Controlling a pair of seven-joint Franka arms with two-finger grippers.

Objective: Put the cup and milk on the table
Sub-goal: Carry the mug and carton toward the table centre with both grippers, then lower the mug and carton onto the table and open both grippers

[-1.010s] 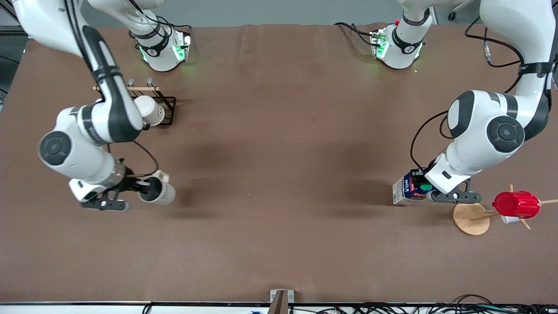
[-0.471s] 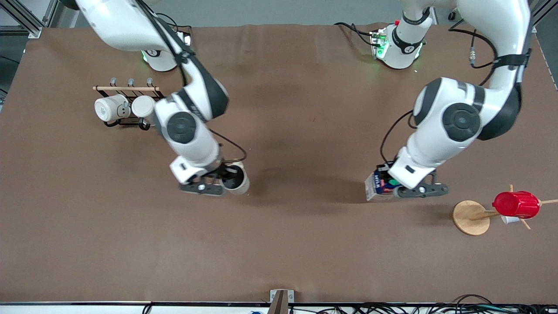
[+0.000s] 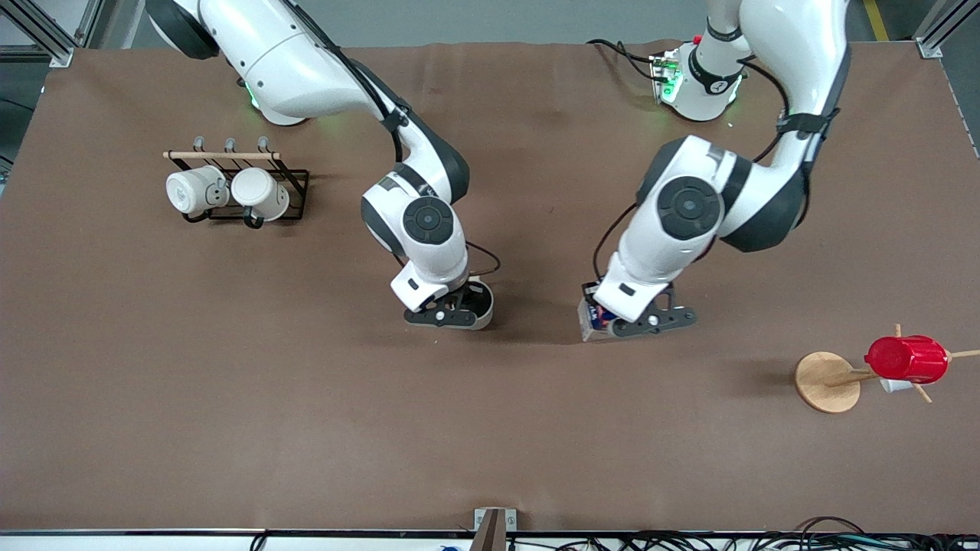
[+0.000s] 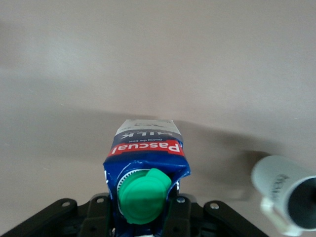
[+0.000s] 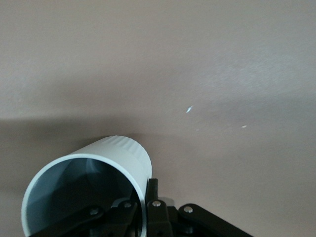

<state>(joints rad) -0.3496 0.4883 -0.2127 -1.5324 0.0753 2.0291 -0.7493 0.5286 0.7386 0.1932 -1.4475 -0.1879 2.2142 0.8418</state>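
Note:
My right gripper (image 3: 453,311) is shut on the rim of the beige-white cup (image 3: 479,304), one finger inside and one outside (image 5: 154,193). The cup (image 5: 89,182) is tilted, its grey inside showing, low over the middle of the brown table (image 3: 490,428). My left gripper (image 3: 639,323) is shut on the top of the blue and white milk carton (image 3: 591,317), its fingers (image 4: 181,217) either side of the green cap (image 4: 144,196). The carton (image 4: 145,148) hangs low over the table beside the cup (image 4: 286,190). I cannot tell whether either one touches the table.
A black wire rack (image 3: 287,180) with two white mugs (image 3: 230,193) stands toward the right arm's end. A round wooden disc stand (image 3: 825,381) bearing a red ribbed cup (image 3: 907,358) stands toward the left arm's end.
Both arms have swung in from the table's ends toward its middle, the right one carrying the cup and the left one the milk. The two things are now close together.

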